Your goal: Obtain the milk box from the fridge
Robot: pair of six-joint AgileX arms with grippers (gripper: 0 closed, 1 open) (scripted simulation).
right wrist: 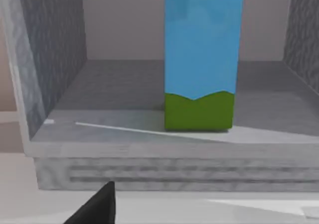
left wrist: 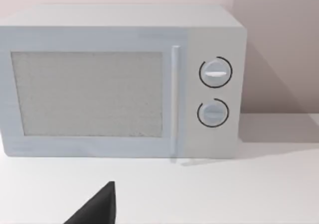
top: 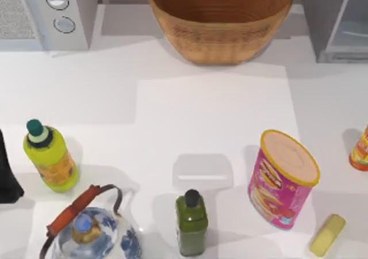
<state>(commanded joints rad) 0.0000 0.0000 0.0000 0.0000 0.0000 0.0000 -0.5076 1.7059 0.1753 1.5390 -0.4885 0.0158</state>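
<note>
The milk box [right wrist: 202, 55], a tall blue carton with a green band at its foot, stands upright on the floor of the grey fridge [right wrist: 149, 171], whose inside lies open to the right wrist view. A dark part of my right gripper [right wrist: 99, 206] shows low in front of the fridge's sill, short of the carton and touching nothing. From above, the fridge [top: 336, 23] sits at the table's back right corner with its pale panel. My left gripper [left wrist: 99, 206] is parked at the left, facing the microwave.
A light grey microwave [top: 43, 14] is at the back left and a wicker basket [top: 221, 23] at the back middle. Along the front stand a yellow-green bottle [top: 50, 158], a blue-and-white kettle [top: 95, 236], a dark green bottle [top: 191, 224], a pink snack can [top: 282, 181] and a yellow bar [top: 328, 235].
</note>
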